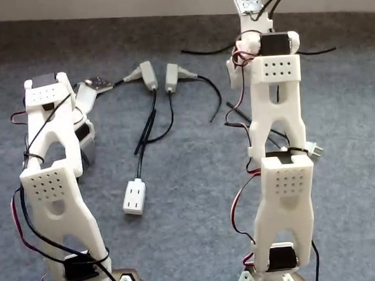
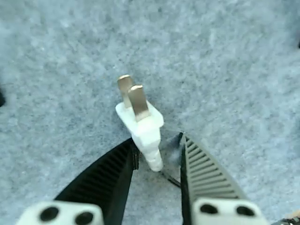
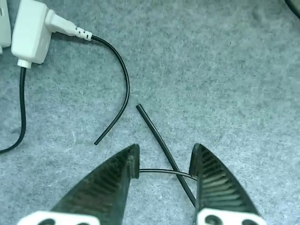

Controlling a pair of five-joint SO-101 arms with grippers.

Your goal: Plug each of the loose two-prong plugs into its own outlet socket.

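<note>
My left gripper is down at the carpet and shut on a white two-prong plug, whose brass prongs point away from the fingers. In the high view that gripper sits left of two white outlet sockets, each with a plug in it. My right gripper hangs open low over the carpet, a thin black cord running between its fingers. One of the sockets lies beyond it with a plugged-in cord. Another loose plug lies right of the right arm.
A white three-way tap lies in the middle of the grey carpet, with black cords running from it up to the sockets. A cut cord end curls near the right gripper. More black wires trail at the back.
</note>
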